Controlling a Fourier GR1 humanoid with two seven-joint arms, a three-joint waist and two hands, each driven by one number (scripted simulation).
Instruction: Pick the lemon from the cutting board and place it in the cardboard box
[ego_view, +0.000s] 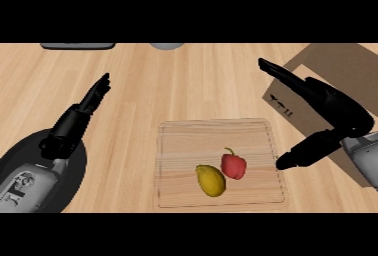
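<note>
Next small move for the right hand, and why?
Probably swing the right hand left and down over the lemon. The hand is open and empty, off to the right of the cutting board, and the lemon lies on the board close beside the red pepper.

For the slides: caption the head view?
Lemon and red pepper on cutting board; open right hand beside it, cardboard box at right.

yellow lemon (210, 180), red pepper (234, 166) with green stem, pale wood-grain cutting board (184, 150), light plank-patterned counter (184, 85), brown cardboard box (332, 65) with black markings, black hands, grey forearms
</note>
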